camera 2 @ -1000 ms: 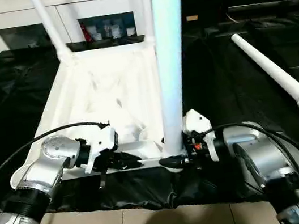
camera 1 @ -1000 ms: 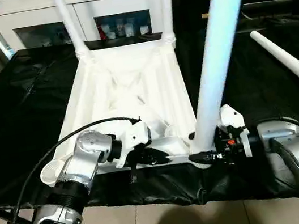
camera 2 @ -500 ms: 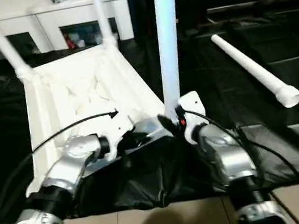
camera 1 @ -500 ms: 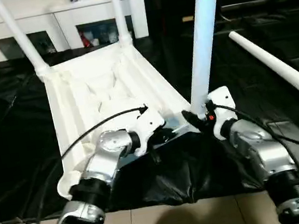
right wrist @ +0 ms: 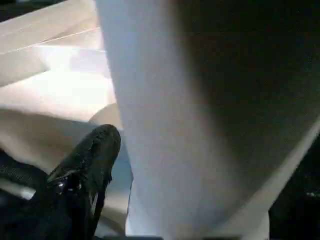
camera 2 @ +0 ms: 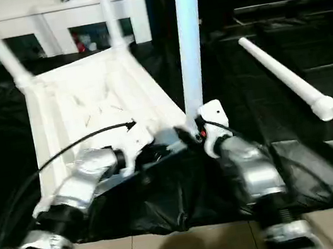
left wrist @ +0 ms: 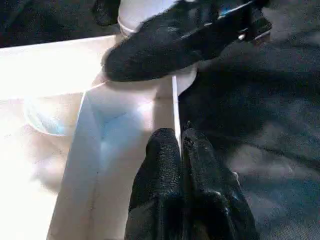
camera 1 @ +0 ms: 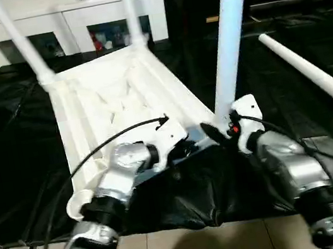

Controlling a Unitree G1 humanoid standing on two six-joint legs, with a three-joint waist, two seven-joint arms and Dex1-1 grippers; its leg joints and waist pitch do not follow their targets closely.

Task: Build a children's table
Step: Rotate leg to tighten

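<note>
Tabletop [camera 1: 111, 101]: upside down on desk [camera 1: 10, 144], three legs upright. Left hand [left wrist: 181, 150] pinches its rim; right hand [camera 1: 216, 134] spread beside near leg [camera 1: 227, 31]. Loose leg [camera 1: 311, 71] lies apart.

Overhead light glares off the white tabletop [camera 1: 108, 102], washing out its ribs; the black desk [camera 1: 18, 155] stays dim. Motion blur smears the right forearm [camera 2: 251, 174].

Left end effector [left wrist: 181, 150] pinches the tabletop [left wrist: 75, 150] rim.
</note>
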